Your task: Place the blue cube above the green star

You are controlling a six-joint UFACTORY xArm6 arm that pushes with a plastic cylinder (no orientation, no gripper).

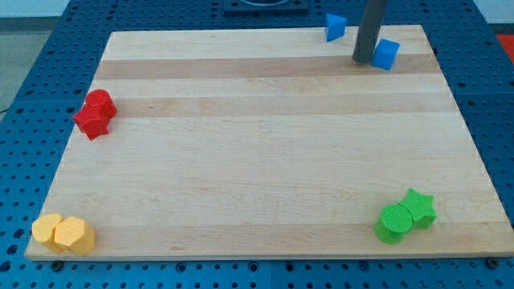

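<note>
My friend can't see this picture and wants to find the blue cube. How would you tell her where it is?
Look at the wooden board and go to its corner at the view's top right. Two blue blocks sit there, with my tip between them. The blue cube is the square-sided one just right of my tip; the other blue block, further left at the top edge, looks wedge-shaped.

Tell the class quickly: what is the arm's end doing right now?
My tip: no gripper, holding nothing, just left of the blue cube.
</note>
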